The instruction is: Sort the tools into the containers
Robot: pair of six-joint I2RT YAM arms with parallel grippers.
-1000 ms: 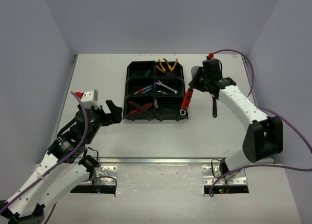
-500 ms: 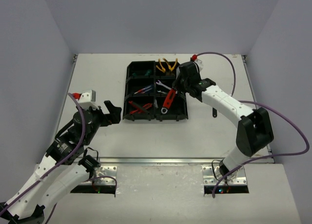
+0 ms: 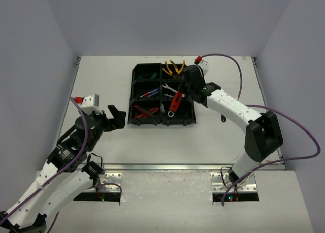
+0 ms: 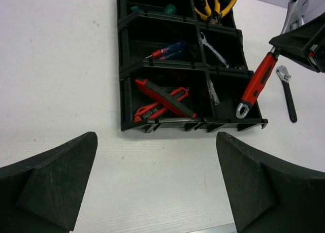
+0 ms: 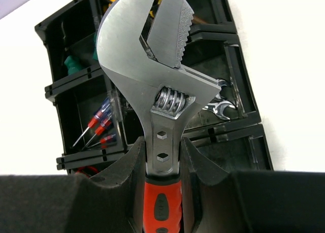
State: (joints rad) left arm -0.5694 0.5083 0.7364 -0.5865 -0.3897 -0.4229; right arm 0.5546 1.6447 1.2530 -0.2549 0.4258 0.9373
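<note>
2 padded fingers of the right end effector (image 5: 162, 152) pinch the adjustable wrench (image 5: 152, 86) just above its red grip. It hangs tilted over the right column of the black tray (image 3: 161, 124), handle end lowest, above the near-right compartment. To set it down well, I would lower it until that end nears the floor. The wrench looks long for the space, so I would turn it along the compartment's diagonal, keep clear of the divider walls, and only then let go. The left end effector (image 3: 116, 116) hovers wide apart and empty over the table (image 3: 101, 70), just off the tray's near-left corner.

Count:
- 1 tray of 6 compartments
- 2 yellow pliers (image 3: 166, 68), as far as I can tell
- 2 silver wrenches (image 4: 213, 46)
- about 3 blue-and-red screwdrivers (image 5: 99, 126)
- 2 utility knives (image 4: 165, 97)
- 1 dark-handled wrench (image 3: 223, 113) lying on the table, right of the tray
</note>
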